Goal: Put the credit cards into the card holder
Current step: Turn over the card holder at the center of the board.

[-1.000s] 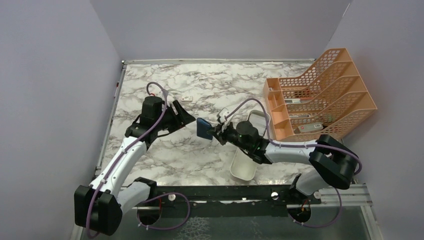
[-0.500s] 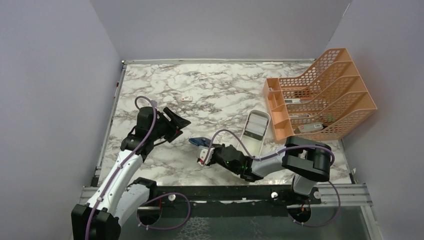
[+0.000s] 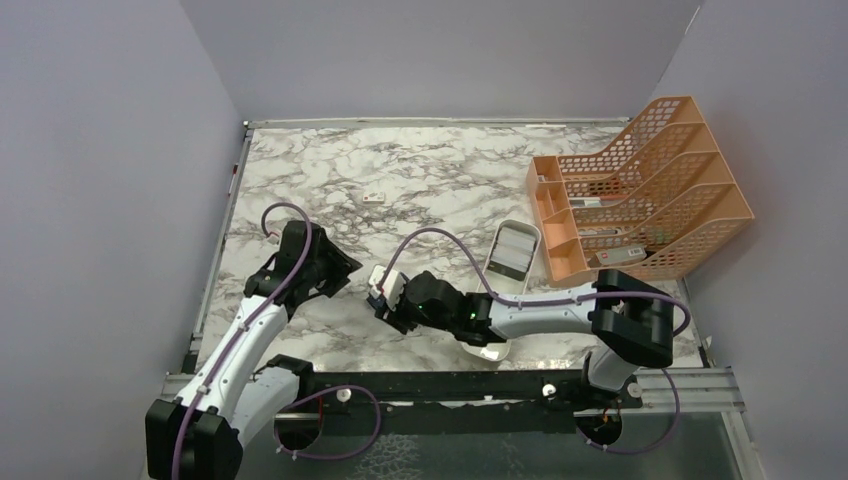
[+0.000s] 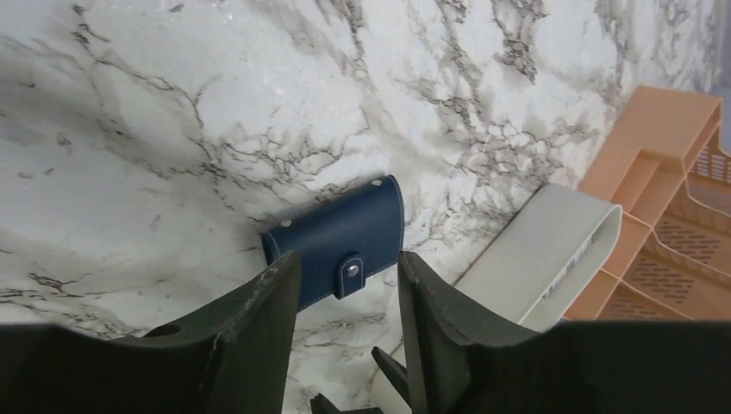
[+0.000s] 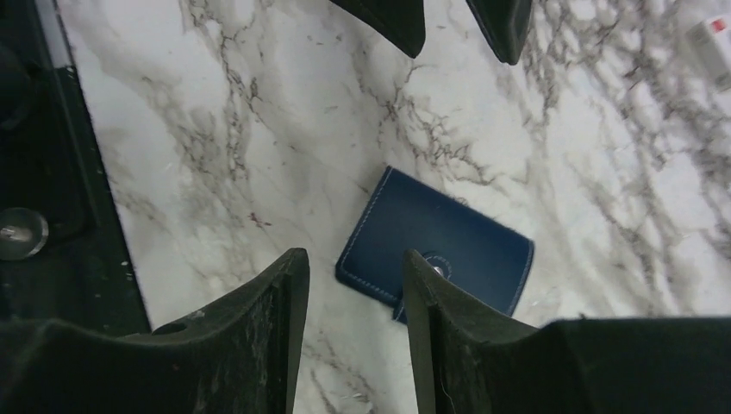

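Observation:
The card holder [image 4: 340,241] lies closed on the marble table, navy side and snap tab up. It also shows in the right wrist view [image 5: 435,246]. In the top view the right gripper mostly hides it. My left gripper [image 4: 346,256] is open and empty, hovering above the holder's snap. In the top view it [image 3: 343,267] sits left of centre. My right gripper [image 5: 354,254] is open and empty just above the holder's near edge; in the top view it [image 3: 382,300] faces the left one. No credit card shows clearly; something flat and grey lies in the white tray [image 3: 513,240].
The long white tray also shows in the left wrist view [image 4: 552,250], right of the holder. An orange mesh file rack [image 3: 640,190] stands at the back right. A tiny white block with a red mark [image 3: 373,197] lies farther back. The black front rail [image 5: 52,172] is close.
My right gripper carried the card holder left and down toward the near edge, laid it on the table and opened. My left gripper drew back toward the near left.

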